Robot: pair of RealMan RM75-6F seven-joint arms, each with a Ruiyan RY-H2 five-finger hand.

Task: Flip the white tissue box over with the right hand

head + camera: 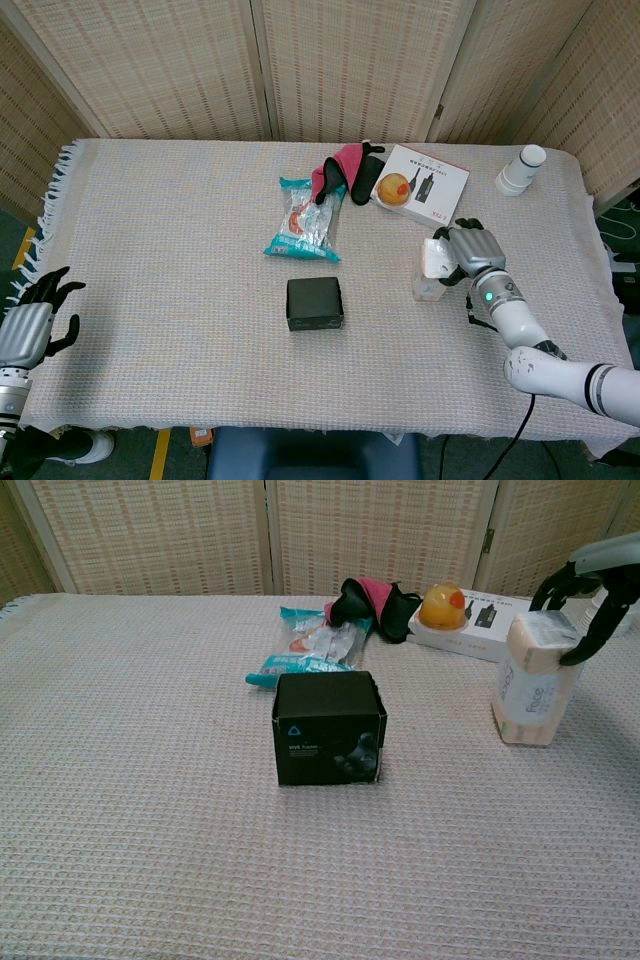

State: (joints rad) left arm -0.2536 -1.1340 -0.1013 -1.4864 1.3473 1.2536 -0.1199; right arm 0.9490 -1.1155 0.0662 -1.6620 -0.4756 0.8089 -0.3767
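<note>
The white tissue box [430,270] [533,685] is a soft pack standing on end at the right of the table. My right hand [470,251] [578,595] is at its top end, with dark fingers curled over the upper edge on both sides, gripping it. The lower part of the pack rests on the cloth. My left hand [36,314] hangs off the table's front left edge with its fingers spread and nothing in them; the chest view does not show it.
A black box [314,303] [330,728] sits mid-table. Behind it lie a teal snack bag [303,226], a pink and black cloth [345,172] and a flat white box with an orange ball [420,185]. A white bottle [521,170] stands far right.
</note>
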